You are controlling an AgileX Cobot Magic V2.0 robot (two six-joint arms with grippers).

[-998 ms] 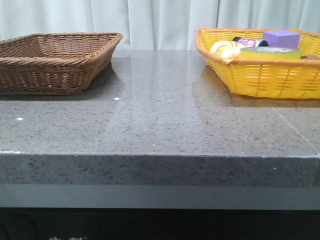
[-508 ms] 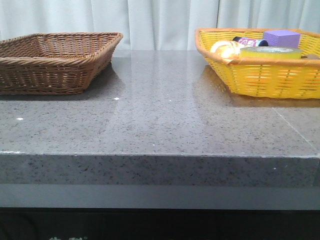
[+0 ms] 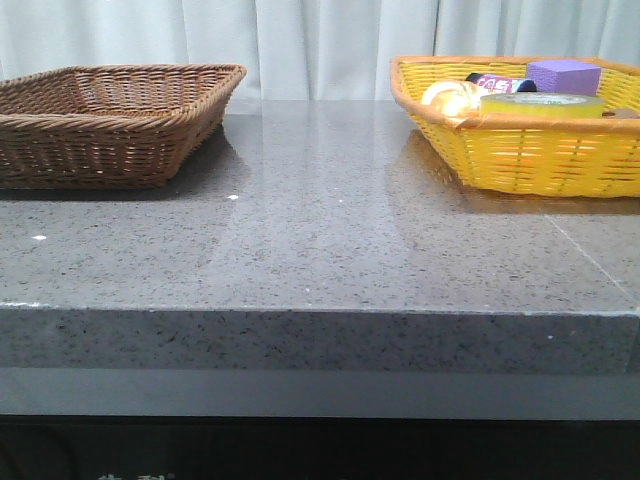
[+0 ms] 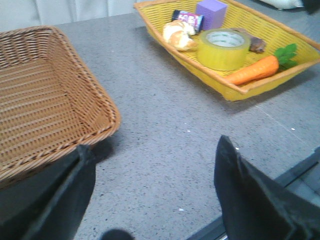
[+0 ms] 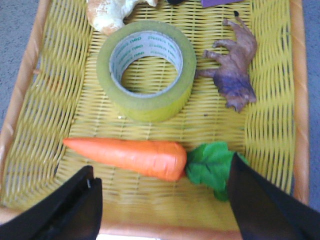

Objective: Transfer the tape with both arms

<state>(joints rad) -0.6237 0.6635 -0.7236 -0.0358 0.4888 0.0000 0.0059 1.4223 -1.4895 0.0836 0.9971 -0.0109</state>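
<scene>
The tape point(image 5: 146, 69), a wide yellow roll with a white core printed in green, lies flat in the yellow basket point(image 5: 272, 75). It also shows as the tape point(image 3: 541, 104) in the front view and the tape point(image 4: 223, 48) in the left wrist view. My right gripper point(image 5: 160, 172) hangs open above the basket's near side, over a toy carrot point(image 5: 131, 157), short of the roll. My left gripper point(image 4: 152, 150) stands open over bare table, between the two baskets. Neither gripper shows in the front view.
A brown wicker basket point(image 3: 110, 120) sits at the table's left, holding nothing I can see. The yellow basket point(image 3: 530, 150) at the right also holds a brown toy animal point(image 5: 232, 70), a bread piece point(image 5: 107, 15), a purple block point(image 3: 562, 75) and a snack packet point(image 4: 187, 20).
</scene>
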